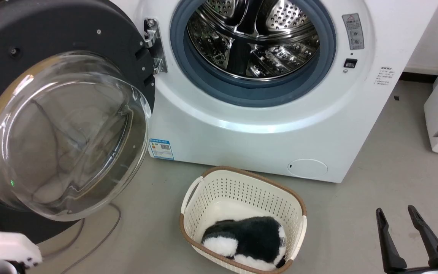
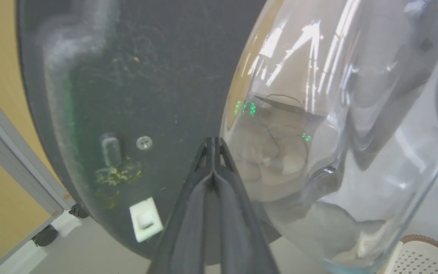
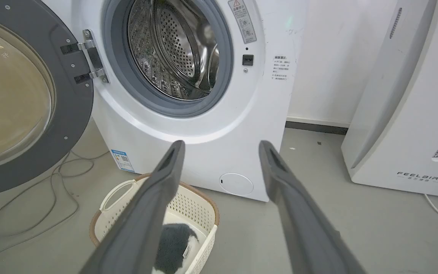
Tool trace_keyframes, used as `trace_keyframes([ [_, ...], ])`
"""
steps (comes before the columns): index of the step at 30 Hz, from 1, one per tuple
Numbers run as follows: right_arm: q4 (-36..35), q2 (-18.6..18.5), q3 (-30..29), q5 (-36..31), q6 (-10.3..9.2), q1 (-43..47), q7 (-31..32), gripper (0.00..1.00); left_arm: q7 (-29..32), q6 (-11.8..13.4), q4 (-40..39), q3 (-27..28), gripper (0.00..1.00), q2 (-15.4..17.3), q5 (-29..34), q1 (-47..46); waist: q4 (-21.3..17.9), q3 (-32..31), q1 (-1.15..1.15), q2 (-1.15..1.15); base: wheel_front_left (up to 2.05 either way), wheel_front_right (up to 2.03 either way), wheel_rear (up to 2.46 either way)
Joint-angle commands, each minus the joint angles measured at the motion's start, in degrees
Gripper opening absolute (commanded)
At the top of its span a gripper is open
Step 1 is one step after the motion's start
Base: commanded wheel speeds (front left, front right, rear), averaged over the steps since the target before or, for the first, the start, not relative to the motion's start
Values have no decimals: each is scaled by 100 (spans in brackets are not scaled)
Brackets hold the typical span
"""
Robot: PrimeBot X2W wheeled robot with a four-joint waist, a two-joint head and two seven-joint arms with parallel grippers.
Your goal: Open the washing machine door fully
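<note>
You have the washing machine door [image 1: 63, 125] swung wide on its hinge [image 1: 154, 45]. In the head view it stands at nine o'clock from the drum [image 1: 253, 38], with its dark inner face and bulging glass bowl [image 2: 337, 133] turned toward the camera. The washing machine [image 1: 264, 125] sits at twelve o'clock with its mouth uncovered and the blue-grey gasket [image 1: 219, 82] ringing the steel drum.

In the left wrist view, your left gripper [image 2: 212, 142] has its two fingers pressed together with nothing between them. The tips lie close against the door's inner face, and the edge of the glass bowl is just beside them at three o'clock. You cannot tell whether the tips touch the panel.

Your right gripper [image 1: 394, 208] hangs at five o'clock in the head view, fingers spread and holding nothing, well apart from the machine.

A cream basket [image 1: 242, 190] stands on the floor at six o'clock from the drum, near the machine's front, with a black and white plush toy [image 1: 247, 239] lying in it. A cable [image 1: 101, 232] trails over the floor beneath the door. In the right wrist view, a white appliance [image 3: 405, 114] stands at three o'clock from the machine.
</note>
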Motion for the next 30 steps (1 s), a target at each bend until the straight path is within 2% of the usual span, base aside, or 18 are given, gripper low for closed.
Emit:
trace_keyframes([
  [1,32,15,3,36,3,-45,-36,100,-35,40,-185,30,0,-135,37,233,8,-68,0,0,0,0,0],
  [2,42,15,-1,42,3,-27,-38,100,-36,48,-344,55,0,-212,52,356,13,-96,0,0,0,0,0],
  [3,45,15,-6,47,3,-10,-37,100,-37,63,-515,69,19,-300,76,500,18,-112,0,0,0,0,0],
  [4,47,15,-15,50,3,5,-36,100,-38,87,-711,68,68,-409,110,648,25,-126,0,0,0,0,0],
  [5,52,15,-21,53,3,16,-35,100,-38,123,-904,49,100,-512,167,805,30,-145,0,0,0,0,0],
  [8,67,15,-40,49,3,56,-20,100,-39,202,-1342,-128,100,-721,380,1249,53,-212,0,0,0,0,0],
  [13,69,15,-27,29,3,65,-9,100,-4,316,-1824,-738,100,-1104,727,1712,38,-258,0,0,0,0,0],
  [21,67,15,46,-43,3,62,24,100,-27,25,-2186,-1447,100,-1454,983,1537,-161,-350,0,0,0,0,0],
  [30,1,15,13,-141,3,112,122,100,77,-341,-2163,-2032,100,-1413,1329,936,-611,-349,0,0,0,0,0],
])
